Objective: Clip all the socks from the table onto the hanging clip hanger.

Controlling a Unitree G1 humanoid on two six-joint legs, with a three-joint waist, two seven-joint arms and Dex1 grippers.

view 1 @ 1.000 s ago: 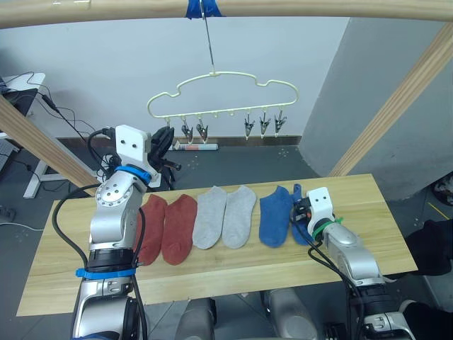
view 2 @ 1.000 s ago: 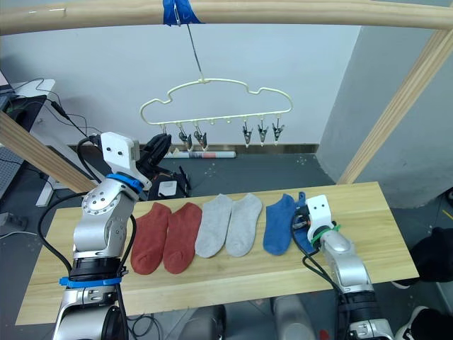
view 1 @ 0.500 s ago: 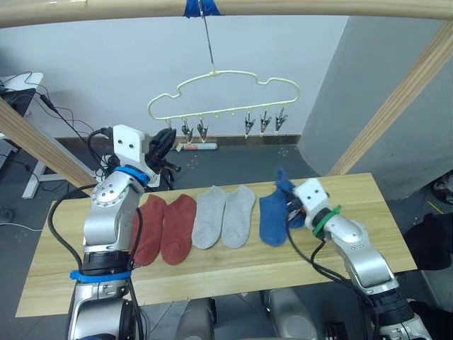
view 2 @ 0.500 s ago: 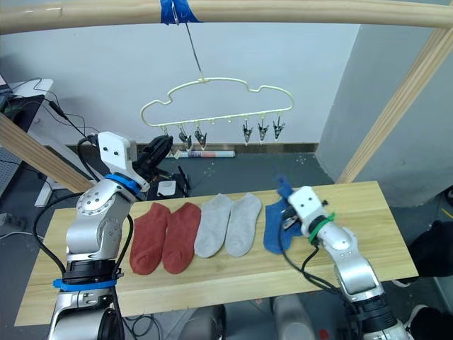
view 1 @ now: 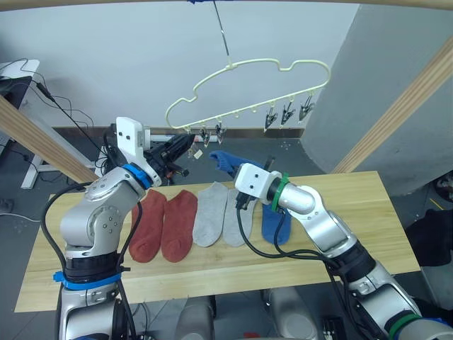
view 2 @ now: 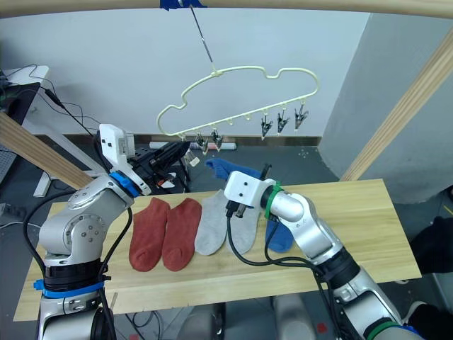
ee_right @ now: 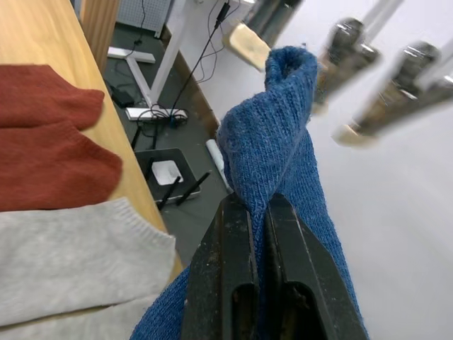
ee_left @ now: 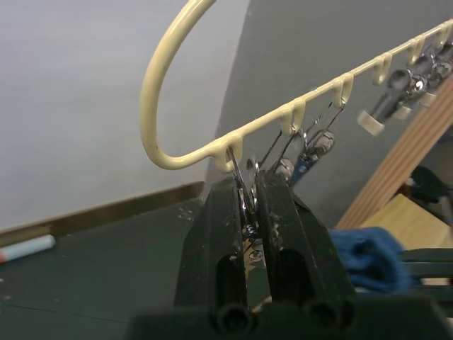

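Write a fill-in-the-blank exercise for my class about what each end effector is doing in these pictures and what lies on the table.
1. The right end effector is shut on a royal ____ ankle sock.
2. The left end effector is shut on a metal ____ of the cream wire clip hanger.
3. On the pale wooden table lie two rust-red socks, two light grey socks and ____ blue sock.

Missing words: blue; clip; one

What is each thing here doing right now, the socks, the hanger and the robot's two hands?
Left gripper: shut on a clip of the hanger.
Right gripper: shut on a blue sock, lifted off the table.
Clip hanger: hanging, tilted, no socks clipped.
Other blue sock: flat on the table.
Red socks: flat, side by side.
Grey socks: flat, side by side.
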